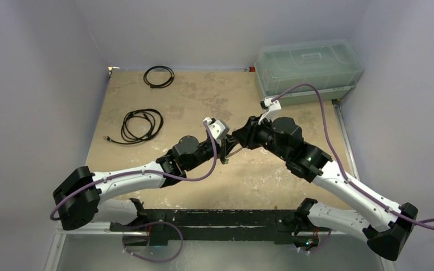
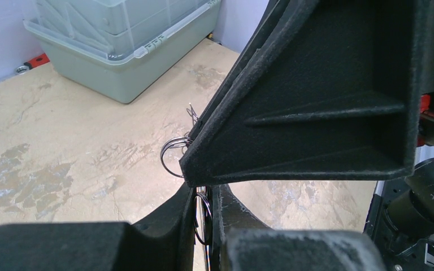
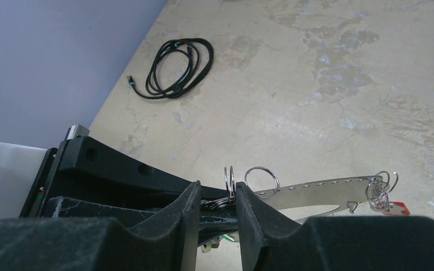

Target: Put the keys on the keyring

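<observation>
Got left pincer (image 2: pixel 203 196) clenched on keyring (image 3: pixel 316 193) at lower centre of right-wrist view, right pincer (image 3: pixel 217 199) part-open astride its split rings (image 3: pixel 230 180), red-tagged key (image 3: pixel 395 209) hanging off keyring's far end at lower right.

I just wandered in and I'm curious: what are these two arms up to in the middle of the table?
The two arms meet mid-table. The left gripper is shut, apparently on the flat metal keyring, which has a red key tag hanging at its far end. The right gripper has its fingers either side of small wire rings; whether it grips them is unclear.
</observation>
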Tool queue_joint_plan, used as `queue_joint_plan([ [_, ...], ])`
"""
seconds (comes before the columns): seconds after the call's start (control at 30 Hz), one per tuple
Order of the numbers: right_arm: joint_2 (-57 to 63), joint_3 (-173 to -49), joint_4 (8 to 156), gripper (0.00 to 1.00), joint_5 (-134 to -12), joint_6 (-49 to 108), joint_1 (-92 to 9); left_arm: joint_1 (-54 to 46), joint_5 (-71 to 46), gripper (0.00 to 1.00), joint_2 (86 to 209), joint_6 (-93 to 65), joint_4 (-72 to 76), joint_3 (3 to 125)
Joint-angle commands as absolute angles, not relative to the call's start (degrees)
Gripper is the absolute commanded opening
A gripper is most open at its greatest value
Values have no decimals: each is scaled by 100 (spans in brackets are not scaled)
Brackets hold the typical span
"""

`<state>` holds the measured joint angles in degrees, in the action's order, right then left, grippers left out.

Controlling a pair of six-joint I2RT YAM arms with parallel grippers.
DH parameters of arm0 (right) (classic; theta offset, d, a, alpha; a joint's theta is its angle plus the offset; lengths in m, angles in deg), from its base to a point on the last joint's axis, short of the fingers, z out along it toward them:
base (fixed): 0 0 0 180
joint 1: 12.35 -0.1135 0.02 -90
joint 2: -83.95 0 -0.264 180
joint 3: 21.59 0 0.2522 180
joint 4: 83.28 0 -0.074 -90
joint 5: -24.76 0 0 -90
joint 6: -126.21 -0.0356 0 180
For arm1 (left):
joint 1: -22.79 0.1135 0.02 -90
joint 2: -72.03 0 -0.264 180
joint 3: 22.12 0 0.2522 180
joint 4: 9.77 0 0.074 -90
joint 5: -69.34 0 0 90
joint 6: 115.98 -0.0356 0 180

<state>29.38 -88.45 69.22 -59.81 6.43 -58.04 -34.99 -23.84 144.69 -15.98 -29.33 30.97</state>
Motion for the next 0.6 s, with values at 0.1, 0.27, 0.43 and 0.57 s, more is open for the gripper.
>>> queue_joint_plan([
  [0.1, 2945, -8879, 7106, 27, -5856, 729, -5814, -3514, -2374, 0, 14325, -1456, -3297, 3332],
  [0.27, 2945, -8885, 7095, 0, -5873, 777, -5814, -3513, -2349, 0, 14314, -1462, -3292, 3329],
  [0.43, 2953, -9011, 6833, 0, -5810, 881, -5814, -3515, -2250, 0, 14243, -1698, -3152, 3347],
  [0.57, 2873, -9225, 6576, 0, -6362, 976, -5818, -3513, -2098, 0, 14146, -2079, -2867, 3390],
])
